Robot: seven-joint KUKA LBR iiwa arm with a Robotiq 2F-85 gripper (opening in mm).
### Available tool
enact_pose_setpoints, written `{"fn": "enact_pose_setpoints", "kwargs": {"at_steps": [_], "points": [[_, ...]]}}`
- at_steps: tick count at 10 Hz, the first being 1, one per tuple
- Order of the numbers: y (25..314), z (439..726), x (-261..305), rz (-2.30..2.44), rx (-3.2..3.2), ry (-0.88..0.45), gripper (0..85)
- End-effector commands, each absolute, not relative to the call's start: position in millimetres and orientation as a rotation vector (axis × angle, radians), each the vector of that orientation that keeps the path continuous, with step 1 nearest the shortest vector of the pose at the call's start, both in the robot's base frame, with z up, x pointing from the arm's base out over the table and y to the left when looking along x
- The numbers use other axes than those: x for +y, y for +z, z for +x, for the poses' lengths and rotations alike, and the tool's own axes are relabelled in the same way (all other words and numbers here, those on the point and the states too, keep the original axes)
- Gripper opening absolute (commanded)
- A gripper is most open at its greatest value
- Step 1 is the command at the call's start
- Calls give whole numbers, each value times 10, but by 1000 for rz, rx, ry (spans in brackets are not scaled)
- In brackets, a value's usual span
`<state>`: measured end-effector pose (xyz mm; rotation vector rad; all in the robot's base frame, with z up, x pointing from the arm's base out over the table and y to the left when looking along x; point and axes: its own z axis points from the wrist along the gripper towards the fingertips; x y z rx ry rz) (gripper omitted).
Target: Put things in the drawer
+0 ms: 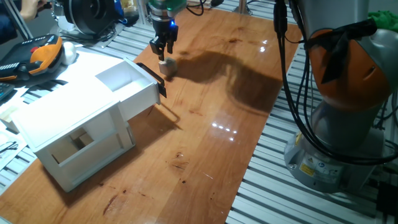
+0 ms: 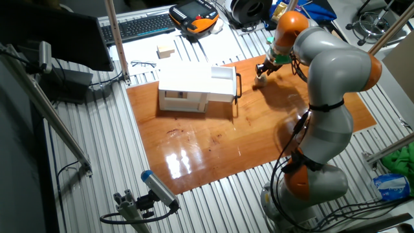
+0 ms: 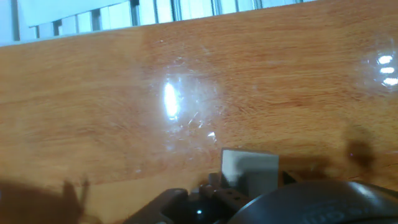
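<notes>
The small pale beige cube sits on the wooden table just beyond the drawer's front. My gripper hangs right above it with its jaws apart and nothing in them, the fingertips close to the cube's top. The white drawer is pulled out of the white cabinet and looks empty; its black bar handle faces the cube. In the other fixed view the cube lies right of the drawer, under the gripper. The hand view shows the cube at the bottom centre, partly hidden by the hand's dark body.
The cabinet's lower compartment is open at the side. The arm's base stands off the table's right edge. A teach pendant and clutter lie behind the cabinet. Bare wooden table stretches in front.
</notes>
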<state>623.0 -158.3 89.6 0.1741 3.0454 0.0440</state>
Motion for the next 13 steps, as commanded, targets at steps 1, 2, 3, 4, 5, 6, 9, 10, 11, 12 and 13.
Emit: {"fn": "enact_pose_setpoints", "kwargs": {"at_steps": [1,2,3,4,5,6,9,10,11,12,13], "points": [[886,6231,-1578,178,3045,44,510],[875,6232,-1580,190,3041,40,510],[870,6231,-1587,191,3038,26,680],[857,6230,-1594,193,3035,27,680],[836,6230,-1596,196,3031,27,680],[810,6233,-1600,186,3032,31,680],[782,6227,-1610,187,3032,40,680],[774,6228,-1606,187,3032,40,680],[763,6230,-1600,192,3032,41,680],[748,6231,-1598,194,3032,43,680],[737,6232,-1597,194,3032,45,680]]}}
